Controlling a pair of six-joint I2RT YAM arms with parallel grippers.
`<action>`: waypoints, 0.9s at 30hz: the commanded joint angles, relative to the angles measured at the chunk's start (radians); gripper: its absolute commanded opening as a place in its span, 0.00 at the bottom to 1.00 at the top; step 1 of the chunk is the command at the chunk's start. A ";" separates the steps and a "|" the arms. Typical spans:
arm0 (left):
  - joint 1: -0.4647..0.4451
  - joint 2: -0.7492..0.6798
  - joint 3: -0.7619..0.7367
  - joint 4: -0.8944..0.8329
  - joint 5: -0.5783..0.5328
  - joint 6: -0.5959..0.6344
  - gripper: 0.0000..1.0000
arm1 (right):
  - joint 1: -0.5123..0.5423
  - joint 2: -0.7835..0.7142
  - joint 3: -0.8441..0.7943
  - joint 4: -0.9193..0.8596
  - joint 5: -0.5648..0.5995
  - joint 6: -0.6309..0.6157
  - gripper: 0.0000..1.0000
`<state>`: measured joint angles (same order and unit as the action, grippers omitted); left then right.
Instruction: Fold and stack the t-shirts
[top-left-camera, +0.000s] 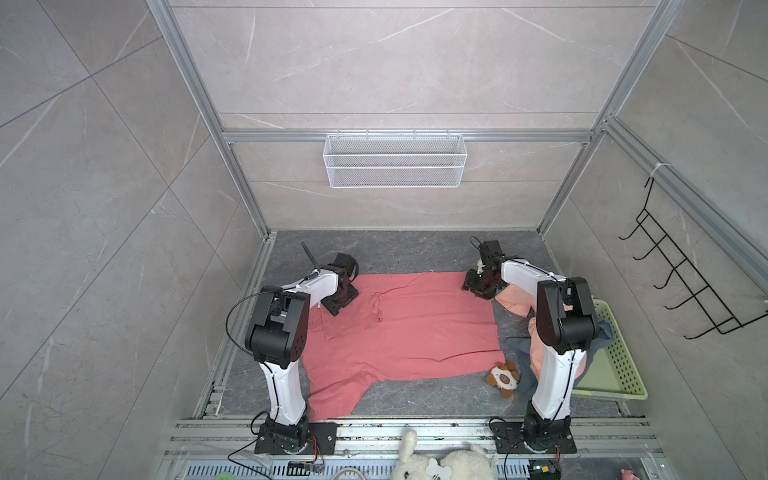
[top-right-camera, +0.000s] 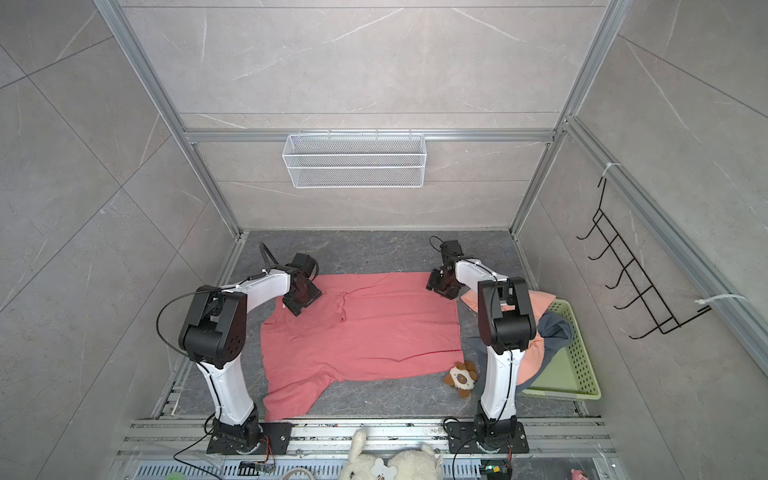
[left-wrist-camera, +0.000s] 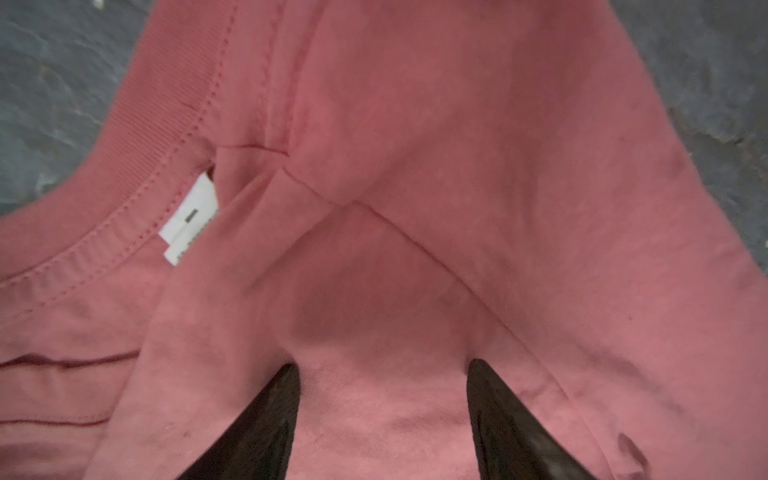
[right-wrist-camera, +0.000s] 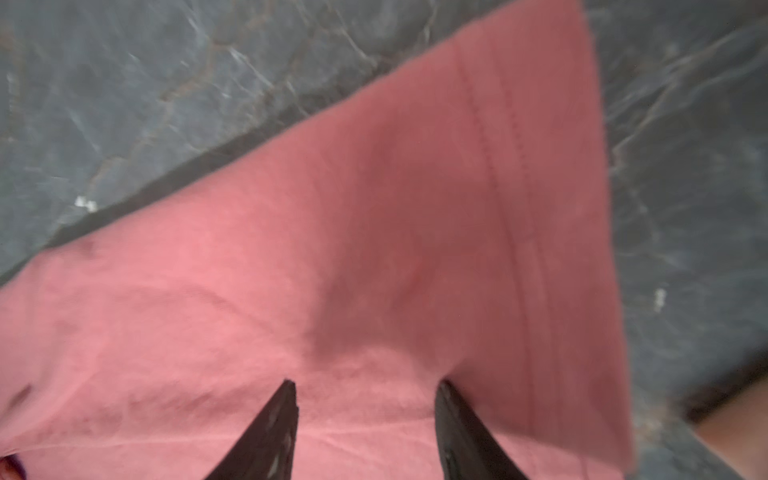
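Grey tiled walls stand around a dark grey table (top-left-camera: 415, 253). The coral-red t-shirt (top-left-camera: 415, 328) lies spread flat in the middle of it. One sleeve is folded in near the far left corner. The peach t-shirt (top-left-camera: 515, 303) and the blue-grey t-shirt (top-left-camera: 604, 332) spill out of the green basket (top-left-camera: 623, 365) at the right edge. They are not folded yet.

The left gripper (left-wrist-camera: 382, 365) is down on the red shirt by the collar. The right gripper (right-wrist-camera: 365, 384) is down on the shirt's far right corner. Both have their jaws apart, with flat cloth between them and nothing pinched. I think they are getting ready to fold the far side over. Next, both need to press on the cloth together, jaws still apart, and slide it toward the far wall.

There is bare table behind the shirt and a strip in front. The plush toy (top-left-camera: 503, 378) sits just beside the shirt's near right corner. The peach shirt is close to the right gripper, so either could get caught.
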<state>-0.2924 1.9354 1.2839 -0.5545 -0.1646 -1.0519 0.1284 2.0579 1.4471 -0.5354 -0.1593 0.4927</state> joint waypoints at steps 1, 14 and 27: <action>0.027 0.107 0.044 0.049 0.070 -0.005 0.67 | -0.004 0.109 0.087 -0.037 0.018 0.042 0.55; 0.150 0.485 0.529 0.009 0.190 0.052 0.67 | -0.015 0.504 0.685 -0.212 -0.008 0.163 0.55; 0.215 0.572 0.752 0.049 0.286 0.075 0.66 | -0.041 0.789 1.267 -0.337 -0.085 0.135 0.55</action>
<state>-0.0822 2.4817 2.0941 -0.4404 0.1017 -0.9993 0.0990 2.7937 2.6850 -0.7746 -0.2127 0.6289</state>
